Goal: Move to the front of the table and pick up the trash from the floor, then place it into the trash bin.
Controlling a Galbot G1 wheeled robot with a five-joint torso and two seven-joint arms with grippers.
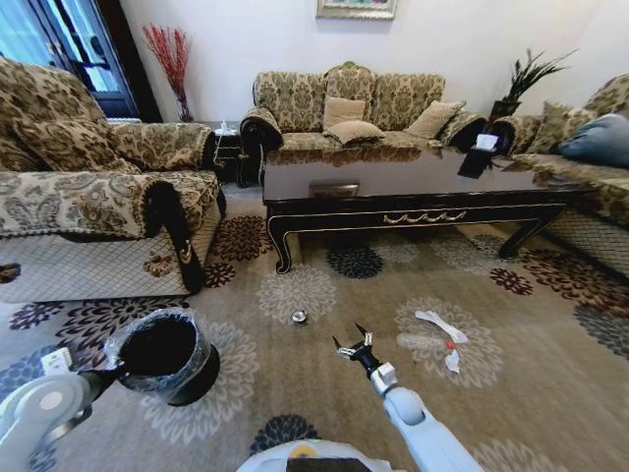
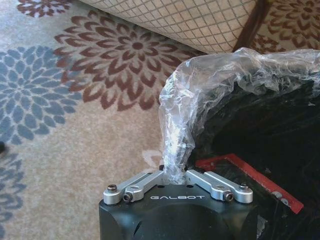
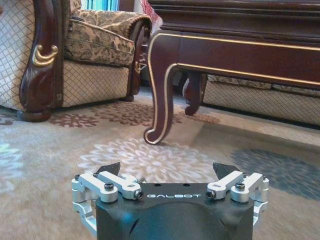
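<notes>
The dark glossy table (image 1: 413, 182) with gold trim stands ahead; its curved leg (image 3: 162, 90) rises beyond my right gripper. On the carpet in front of it lies the trash: a small round silver bit (image 1: 299, 317), a white paper scrap (image 1: 440, 325), a clear bottle (image 1: 430, 343) with a red cap, and another white scrap (image 1: 452, 362). My right gripper (image 1: 354, 345) (image 3: 167, 170) hangs open and low over the carpet between the silver bit and the bottle, holding nothing. The black bag-lined trash bin (image 1: 162, 354) (image 2: 260, 115) is at the left. My left gripper (image 1: 110, 374) (image 2: 175, 172) is shut on its rim.
A patterned armchair (image 1: 88, 197) stands close on the left, a sofa (image 1: 349, 113) behind the table, and another sofa (image 1: 590, 147) on the right. A small side table (image 1: 228, 147) sits in the back corner. Open carpet lies between me and the table.
</notes>
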